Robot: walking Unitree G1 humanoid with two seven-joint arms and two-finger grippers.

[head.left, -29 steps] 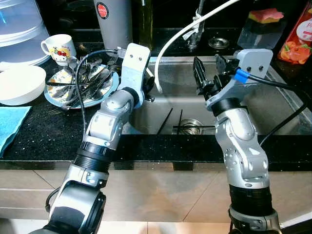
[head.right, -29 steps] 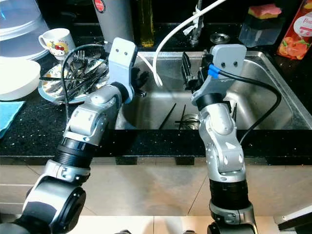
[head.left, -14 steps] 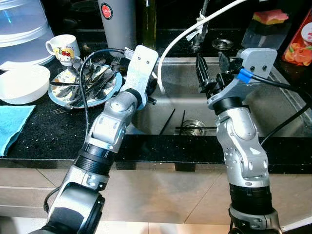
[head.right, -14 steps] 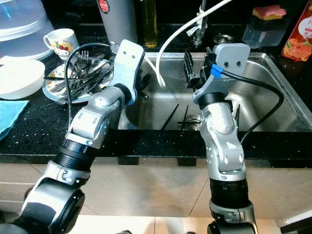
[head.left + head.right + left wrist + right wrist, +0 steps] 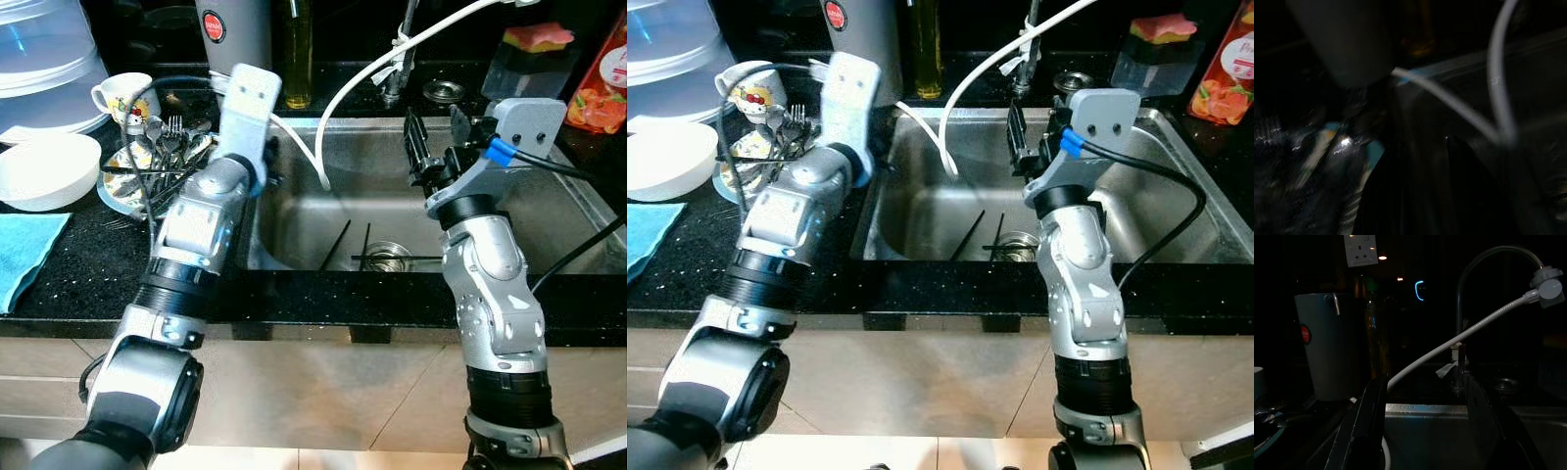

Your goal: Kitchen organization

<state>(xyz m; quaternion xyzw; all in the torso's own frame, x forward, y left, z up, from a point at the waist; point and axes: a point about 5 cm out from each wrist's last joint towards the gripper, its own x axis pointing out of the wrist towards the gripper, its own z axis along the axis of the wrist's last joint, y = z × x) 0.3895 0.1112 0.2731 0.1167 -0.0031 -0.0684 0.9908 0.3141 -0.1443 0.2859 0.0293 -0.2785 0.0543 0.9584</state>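
On the near black speckled table point(image 5: 78, 279) lies a blue cloth point(image 5: 24, 257). Beyond it, chopsticks point(image 5: 367, 257) rest on the steel sink point(image 5: 549, 211) floor, apparently next to be collected. The right end effector point(image 5: 431, 152) hovers above them, fingers spread; it must descend. The left end effector point(image 5: 1415, 191), state unclear, is near the cutlery plate point(image 5: 122, 191) and white bowl point(image 5: 39, 168).

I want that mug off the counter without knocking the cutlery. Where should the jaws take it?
Probably the mug by its handle, which sticks out on the robot's left, away from the plate of forks. Come from that side, jaws closing across the loop.
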